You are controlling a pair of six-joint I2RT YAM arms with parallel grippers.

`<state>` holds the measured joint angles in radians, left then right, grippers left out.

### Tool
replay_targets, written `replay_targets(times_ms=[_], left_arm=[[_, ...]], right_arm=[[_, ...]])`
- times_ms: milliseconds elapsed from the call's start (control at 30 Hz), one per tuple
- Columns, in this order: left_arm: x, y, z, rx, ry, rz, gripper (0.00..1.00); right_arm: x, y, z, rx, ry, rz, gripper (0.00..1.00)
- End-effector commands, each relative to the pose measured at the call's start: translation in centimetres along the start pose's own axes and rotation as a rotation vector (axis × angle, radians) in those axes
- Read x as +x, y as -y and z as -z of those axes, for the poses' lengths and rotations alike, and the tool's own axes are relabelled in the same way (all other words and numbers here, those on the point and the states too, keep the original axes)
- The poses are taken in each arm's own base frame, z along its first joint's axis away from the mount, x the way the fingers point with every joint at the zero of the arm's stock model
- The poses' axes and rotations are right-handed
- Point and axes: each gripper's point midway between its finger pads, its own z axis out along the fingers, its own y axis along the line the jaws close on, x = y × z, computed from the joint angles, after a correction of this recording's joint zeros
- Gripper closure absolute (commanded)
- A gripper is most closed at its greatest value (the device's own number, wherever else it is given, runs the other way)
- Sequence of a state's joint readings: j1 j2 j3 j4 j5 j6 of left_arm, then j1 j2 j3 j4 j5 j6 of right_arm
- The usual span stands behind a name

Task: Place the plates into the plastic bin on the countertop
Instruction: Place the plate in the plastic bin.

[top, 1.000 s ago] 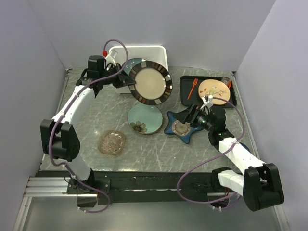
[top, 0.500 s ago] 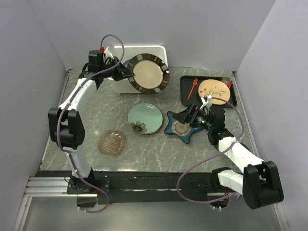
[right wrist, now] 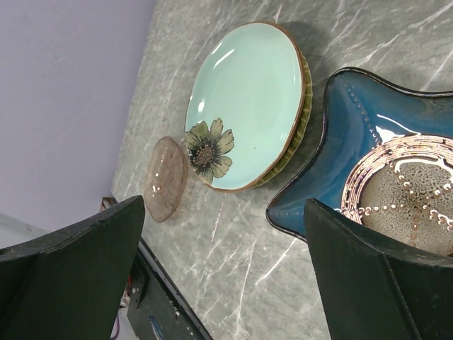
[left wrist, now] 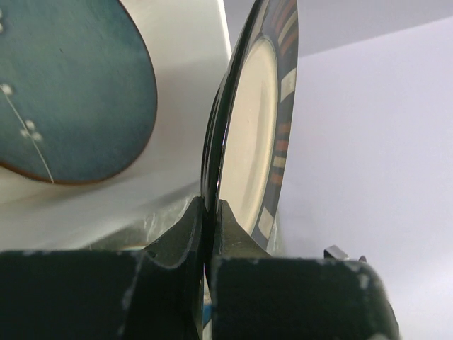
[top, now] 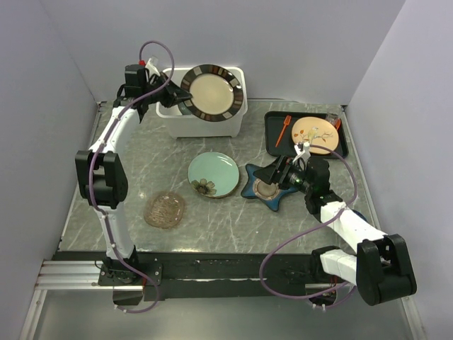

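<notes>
My left gripper (top: 182, 95) is shut on the rim of a dark-rimmed cream plate (top: 211, 93), holding it tilted, face up, over the white plastic bin (top: 233, 117). In the left wrist view the fingers (left wrist: 185, 230) pinch the plate (left wrist: 256, 142), and a dark teal plate (left wrist: 71, 92) leans inside the bin (left wrist: 185, 64). My right gripper (top: 277, 173) stands open well above the blue star-shaped plate (top: 265, 190) (right wrist: 354, 177). A pale green flowered plate (top: 213, 175) (right wrist: 248, 99) and an amber glass plate (top: 164, 210) (right wrist: 166, 177) lie on the counter. Nothing sits between the right gripper (right wrist: 223, 207) fingers.
A flat black tray (top: 272, 142) at the back right carries a tan round plate (top: 314, 134) and an orange utensil (top: 282, 131). Grey walls close in the counter on the left, back and right. The arm bases stand on a black rail (top: 226, 268) at the near edge.
My left arm has swung the cream plate back, from in front of the bin to over it. The right arm has stayed put.
</notes>
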<state>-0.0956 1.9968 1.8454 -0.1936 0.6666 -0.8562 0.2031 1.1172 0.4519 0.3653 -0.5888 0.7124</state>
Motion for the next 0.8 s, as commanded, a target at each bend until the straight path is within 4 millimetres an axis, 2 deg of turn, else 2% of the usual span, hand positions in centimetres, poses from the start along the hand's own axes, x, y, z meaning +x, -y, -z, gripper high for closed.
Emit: replay_targets(times_ms=[0,33,67,100,300,767], left_arm=[[-4.6,6.5,1.5,0.193,0.114,-0.096,0.99],[-5.0,6.8,1.5,0.202,0.12,-0.097,0.99],[-5.3,6.1,1.1,0.189,0.123,-0.091,0.99],[-5.7,6.6,1.2,0.196,0.13,-0.103,0.99],[-7.0,5.5,0.5,0.171,0.166,-0.083,0.99],[-8.1,0.3,-2.4,0.081,0.21,-0.017,0.99]], right_arm=[[-0.6,-0.5,-0.1,-0.029,0.018,0.028,0.0],[-0.6,-0.5,-0.1,-0.026,0.017,0.029,0.0],[-0.6,-0.4,-0.1,-0.023,0.019,0.031,0.0],[-0.5,-0.3,-0.1,-0.021,0.019,0.03,0.0],[-0.3,-0.1,-0.2,-0.02,0.015,0.024,0.0],[0.1,0.4,-0.5,-0.017,0.002,0.017,0.0]])
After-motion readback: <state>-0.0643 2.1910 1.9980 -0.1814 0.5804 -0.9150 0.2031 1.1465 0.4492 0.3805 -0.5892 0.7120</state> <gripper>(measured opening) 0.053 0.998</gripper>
